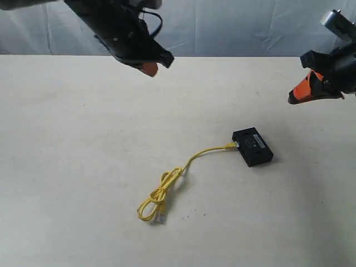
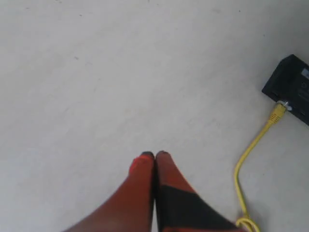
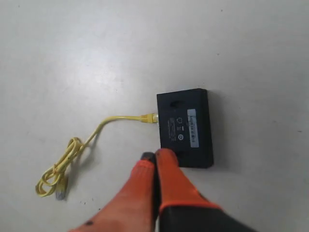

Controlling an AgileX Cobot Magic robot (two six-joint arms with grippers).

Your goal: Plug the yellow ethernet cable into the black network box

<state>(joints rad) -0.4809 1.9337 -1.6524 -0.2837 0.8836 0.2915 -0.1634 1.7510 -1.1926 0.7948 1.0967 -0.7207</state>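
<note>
The black network box [image 1: 252, 146] lies flat on the pale table, right of centre, its pale label [image 3: 192, 128] facing up. One plug of the yellow ethernet cable [image 1: 192, 160] sits in a port on the box's side [image 3: 148, 117]. The cable runs off to a small coil [image 1: 158, 196] nearer the front, where its free plug [image 1: 159, 217] lies on the table. My left gripper [image 1: 150, 68] hangs shut and empty, high at the back left, far from the cable [image 2: 251, 150]. My right gripper [image 1: 297, 95] hovers shut and empty, above and behind the box [image 3: 184, 126].
A pale wrinkled backdrop [image 1: 233, 28] closes off the far edge of the table [image 1: 72, 167]. Nothing else lies on the tabletop.
</note>
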